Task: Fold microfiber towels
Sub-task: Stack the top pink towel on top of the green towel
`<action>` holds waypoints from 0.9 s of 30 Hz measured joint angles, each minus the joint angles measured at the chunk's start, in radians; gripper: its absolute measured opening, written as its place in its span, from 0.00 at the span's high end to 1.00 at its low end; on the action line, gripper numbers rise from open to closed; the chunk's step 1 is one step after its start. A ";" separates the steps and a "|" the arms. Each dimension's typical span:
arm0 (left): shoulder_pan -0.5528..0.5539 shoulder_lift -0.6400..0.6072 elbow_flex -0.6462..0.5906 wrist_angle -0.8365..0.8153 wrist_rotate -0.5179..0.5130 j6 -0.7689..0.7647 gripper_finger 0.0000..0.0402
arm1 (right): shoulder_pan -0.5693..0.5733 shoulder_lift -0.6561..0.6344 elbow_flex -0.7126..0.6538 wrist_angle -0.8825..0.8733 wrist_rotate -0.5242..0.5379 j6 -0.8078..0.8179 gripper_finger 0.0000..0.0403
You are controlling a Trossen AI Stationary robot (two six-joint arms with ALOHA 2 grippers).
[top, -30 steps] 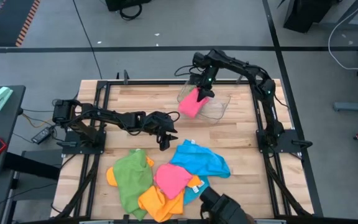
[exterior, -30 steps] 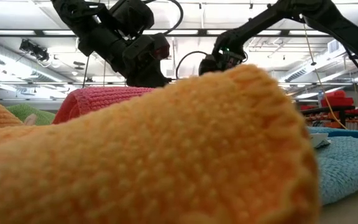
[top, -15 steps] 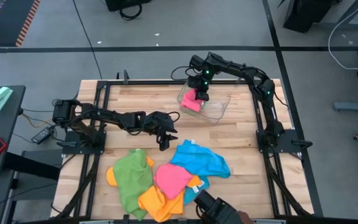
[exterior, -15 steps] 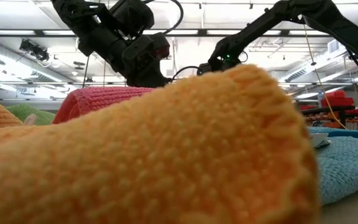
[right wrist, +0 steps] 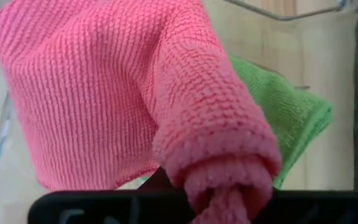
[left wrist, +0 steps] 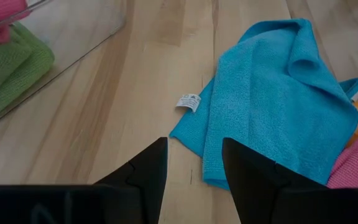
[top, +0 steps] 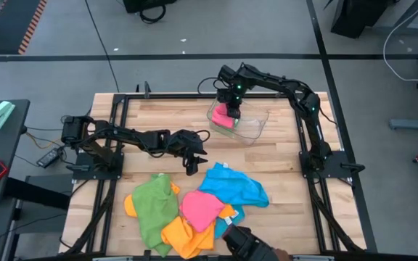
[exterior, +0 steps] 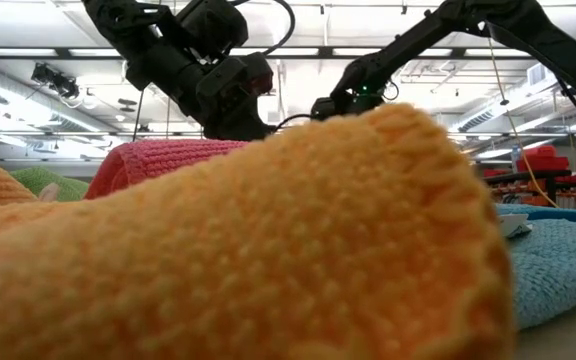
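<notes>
You are watching the right gripper [top: 231, 109] lowering a folded pink towel [top: 223, 118] into the clear plastic tray [top: 251, 130] near the table's [top: 281, 156] far edge — its fingers are clenched on the cloth, which the right wrist view shows bunching into a thick knitted roll above a folded green towel [right wrist: 291, 112] already lying in the tray. So two cloths are looking finished, or nearly so.

The rest is still waiting: along the table's near edge a loose heap is sprawling, with a crumpled green towel [top: 153, 206] at its left, an orange towel [top: 183, 235] underneath, a second pink towel [top: 200, 209] on top and a sky-blue towel [top: 234, 187] spreading toward the right. None of these is showing a fold yet, so by this count most of the job is remaining.

The left gripper [top: 192, 161] is hovering mid-table just beside the blue cloth's edge, fingers parted and holding nothing. Every cloth is reading as soft, nubby looped microfiber — limp, creasing freely — while the tray is rigid and transparent and the table is pale planked wood.
</notes>
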 joint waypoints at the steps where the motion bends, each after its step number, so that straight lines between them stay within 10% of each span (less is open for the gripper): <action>1: 0.000 0.000 0.000 0.000 0.000 0.000 0.60 | 0.002 0.000 -0.010 0.016 0.010 0.004 0.95; 27: -0.001 0.000 0.000 -0.003 0.000 -0.003 0.60 | 0.041 -0.005 -0.049 0.118 0.201 0.044 0.44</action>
